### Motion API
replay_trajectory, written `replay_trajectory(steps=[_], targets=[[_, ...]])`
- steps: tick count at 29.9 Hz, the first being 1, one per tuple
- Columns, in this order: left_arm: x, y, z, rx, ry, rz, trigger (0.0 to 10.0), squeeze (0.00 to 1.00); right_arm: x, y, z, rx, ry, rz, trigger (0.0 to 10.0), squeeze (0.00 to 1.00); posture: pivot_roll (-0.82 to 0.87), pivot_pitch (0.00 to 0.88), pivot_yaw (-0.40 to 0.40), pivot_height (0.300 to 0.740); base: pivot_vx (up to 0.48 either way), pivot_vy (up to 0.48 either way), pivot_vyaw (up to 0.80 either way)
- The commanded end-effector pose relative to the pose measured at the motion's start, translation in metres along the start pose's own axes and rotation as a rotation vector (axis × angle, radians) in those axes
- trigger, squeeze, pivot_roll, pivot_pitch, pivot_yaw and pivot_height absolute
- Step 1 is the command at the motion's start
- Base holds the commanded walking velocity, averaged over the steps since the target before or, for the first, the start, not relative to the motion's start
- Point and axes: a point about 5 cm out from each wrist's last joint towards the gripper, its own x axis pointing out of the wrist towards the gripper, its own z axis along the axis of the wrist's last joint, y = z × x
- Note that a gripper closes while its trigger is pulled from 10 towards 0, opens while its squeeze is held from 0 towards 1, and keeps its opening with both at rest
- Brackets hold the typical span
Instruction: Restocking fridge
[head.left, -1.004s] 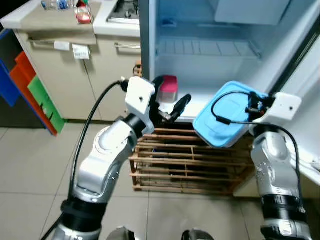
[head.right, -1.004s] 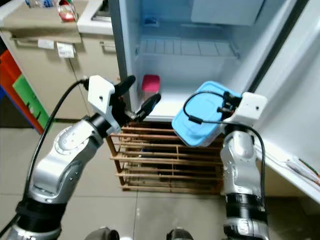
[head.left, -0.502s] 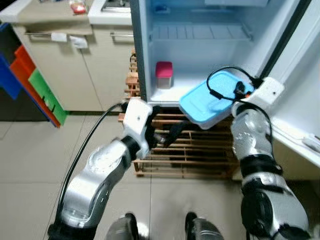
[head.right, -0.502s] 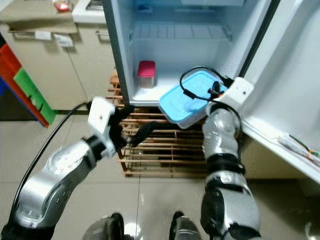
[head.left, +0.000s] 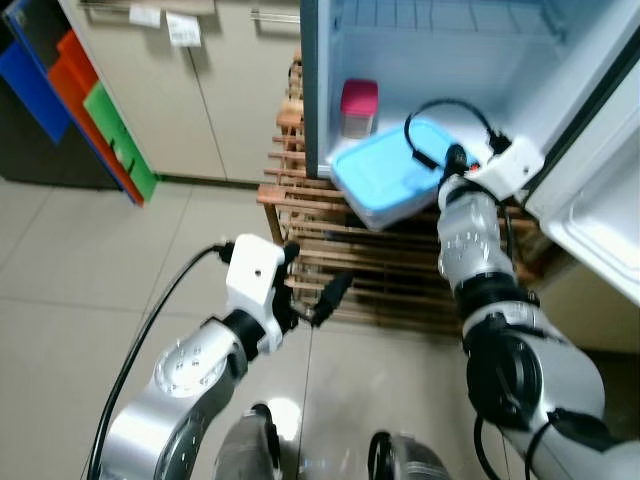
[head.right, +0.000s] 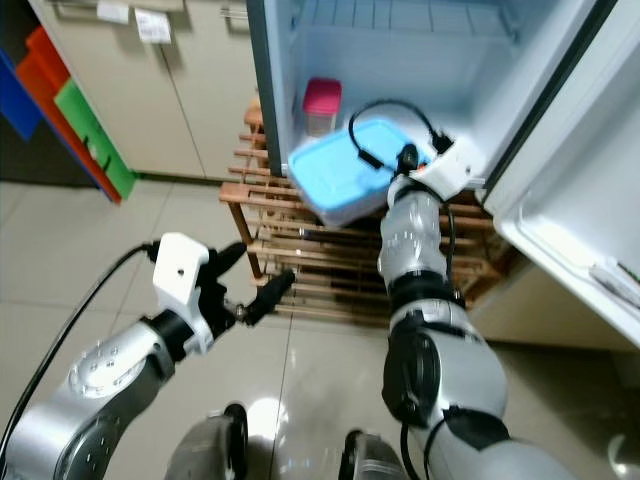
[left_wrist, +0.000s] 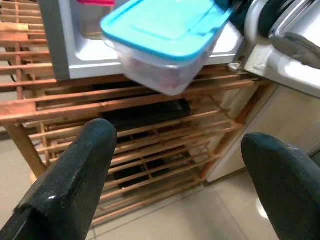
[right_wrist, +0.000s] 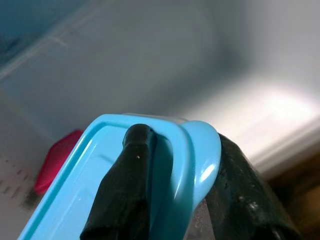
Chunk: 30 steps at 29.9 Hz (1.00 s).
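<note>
Blue-lidded container (head.left: 385, 185) clamped in right gripper (right_wrist: 175, 200), tilted at open fridge (head.left: 480, 60) mouth, near pink-lidded jar (head.left: 359, 107). Left gripper (head.left: 310, 290) low, fingers apart, over floor before wooden rack (head.left: 385, 275)

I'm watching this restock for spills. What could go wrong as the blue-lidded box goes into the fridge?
The right claw pinches the blue-lidded box at one corner only, so it may slip or twist. The box hangs tilted, partly past the fridge floor edge, and could drop onto the wooden rack. Pushed in, it might knock the pink-lidded container.
</note>
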Motion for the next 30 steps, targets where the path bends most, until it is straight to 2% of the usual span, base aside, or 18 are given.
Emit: replay_trajectory(steps=[1,2,4,8,12,15,16,17,18,19,20,23,26,28,30], targets=[[-0.001,0.001,0.004,0.035,-0.026,0.016,10.0,0.00,-0.004,0.009,0.016,-0.109,-0.130,0.051,0.0,0.19,0.08,0.247,-0.016,0.740,0.000,0.000,0.00],[0.000,0.002,0.006,0.033,-0.038,0.025,10.0,0.00,-0.010,0.009,0.023,-0.159,-0.196,0.068,0.0,0.19,0.06,0.240,-0.017,0.740,0.000,0.000,0.00],[0.001,0.003,0.008,0.028,-0.044,0.031,10.0,0.00,-0.014,0.009,0.027,-0.181,-0.234,0.074,0.0,0.19,0.05,0.237,-0.017,0.740,0.000,0.000,0.00],[0.010,0.009,0.013,0.030,-0.085,0.077,10.0,0.00,-0.052,-0.001,0.051,-0.296,-0.393,0.102,0.0,0.19,-0.02,0.201,-0.014,0.740,0.000,0.000,0.00],[0.017,0.019,0.012,-0.043,-0.130,0.210,10.0,0.00,-0.085,-0.004,0.057,-0.406,-0.451,0.156,0.0,0.19,-0.05,0.162,-0.012,0.740,0.000,0.000,0.00],[0.018,0.020,0.012,-0.062,-0.137,0.236,10.0,0.00,-0.092,-0.005,0.058,-0.435,-0.459,0.169,0.0,0.19,-0.05,0.159,-0.013,0.740,0.000,0.000,0.00],[0.017,0.022,0.013,-0.069,-0.149,0.257,10.0,0.00,-0.102,-0.008,0.057,-0.476,-0.462,0.184,0.0,0.19,-0.06,0.144,-0.012,0.740,0.000,0.000,0.00],[0.010,0.028,0.015,-0.048,-0.153,0.284,10.0,0.00,-0.120,-0.017,0.055,-0.534,-0.435,0.211,0.0,0.19,-0.07,0.135,-0.012,0.740,0.000,0.000,0.00],[-0.006,0.036,0.018,0.024,-0.150,0.306,10.0,0.00,-0.148,-0.033,0.052,-0.608,-0.374,0.235,0.0,0.20,-0.07,0.126,-0.006,0.740,0.000,0.000,0.00],[-0.006,0.036,0.018,0.024,-0.150,0.306,10.0,0.00,-0.148,-0.033,0.052,-0.608,-0.374,0.235,0.0,0.20,-0.07,0.126,-0.006,0.740,0.000,0.000,0.00],[-0.017,0.034,0.016,0.082,-0.122,0.278,10.0,0.00,-0.163,-0.048,0.051,-0.653,-0.320,0.224,0.0,0.20,-0.08,0.123,-0.003,0.740,0.000,0.000,0.00],[-0.021,0.027,0.016,0.121,-0.097,0.237,10.0,0.00,-0.171,-0.055,0.051,-0.676,-0.294,0.210,0.0,0.21,-0.08,0.121,-0.002,0.740,0.000,0.000,0.00],[-0.019,0.028,0.017,0.156,-0.094,0.244,10.0,0.00,-0.176,-0.056,0.048,-0.681,-0.274,0.208,0.0,0.21,-0.07,0.113,-0.006,0.740,0.000,0.000,0.00],[-0.010,0.030,0.019,0.180,-0.117,0.271,10.0,0.00,-0.174,-0.055,0.043,-0.679,-0.259,0.215,0.0,0.21,-0.07,0.093,-0.010,0.740,0.000,0.000,0.00],[-0.005,0.030,0.026,0.188,-0.207,0.307,10.0,0.00,-0.170,-0.055,0.040,-0.688,-0.267,0.219,0.0,0.20,-0.07,0.085,-0.009,0.740,0.000,0.000,0.00]])
